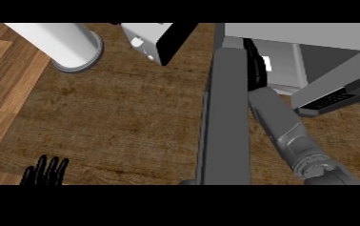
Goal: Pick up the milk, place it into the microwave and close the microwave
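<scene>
My right hand [255, 60] is inside the microwave [281, 58] past its open door [226, 115], fingers hidden so I cannot tell, door not closed yet.

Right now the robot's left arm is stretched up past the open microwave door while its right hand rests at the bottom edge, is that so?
Not quite: the sides are swapped. The head view shows the right hand reaching up beside the open microwave door, while the left hand rests at the bottom edge, fingers up.
</scene>
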Motion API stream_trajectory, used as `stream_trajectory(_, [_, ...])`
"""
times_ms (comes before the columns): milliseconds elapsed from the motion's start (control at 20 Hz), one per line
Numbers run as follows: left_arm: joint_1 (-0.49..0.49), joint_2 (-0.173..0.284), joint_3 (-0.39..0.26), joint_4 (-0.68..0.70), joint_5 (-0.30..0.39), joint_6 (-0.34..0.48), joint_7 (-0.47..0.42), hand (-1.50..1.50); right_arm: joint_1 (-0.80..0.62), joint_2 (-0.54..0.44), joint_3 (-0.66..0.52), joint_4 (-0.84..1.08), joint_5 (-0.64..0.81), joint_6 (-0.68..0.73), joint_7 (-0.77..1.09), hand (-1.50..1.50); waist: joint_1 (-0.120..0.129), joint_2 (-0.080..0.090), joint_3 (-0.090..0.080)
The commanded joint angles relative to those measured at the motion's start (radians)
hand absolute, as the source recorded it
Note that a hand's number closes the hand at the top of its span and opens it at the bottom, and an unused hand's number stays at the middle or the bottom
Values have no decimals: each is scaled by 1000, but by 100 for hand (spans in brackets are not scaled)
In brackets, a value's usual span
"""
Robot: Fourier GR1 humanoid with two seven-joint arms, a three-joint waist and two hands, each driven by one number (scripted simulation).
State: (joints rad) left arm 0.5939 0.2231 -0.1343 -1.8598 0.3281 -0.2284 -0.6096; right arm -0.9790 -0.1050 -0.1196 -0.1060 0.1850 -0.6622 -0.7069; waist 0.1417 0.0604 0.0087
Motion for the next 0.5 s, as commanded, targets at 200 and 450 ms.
stream_trajectory(200, [69, 8, -13, -28, -16, -17, -23, -150, 108, 30, -103, -42, -111, 227, -164, -150, -36, -21, -1])
stream_trajectory(450, [55, -4, -16, -89, 0, 21, 43, -150, 172, 13, -118, -25, -124, 336, -241, -150, -66, -27, -2])
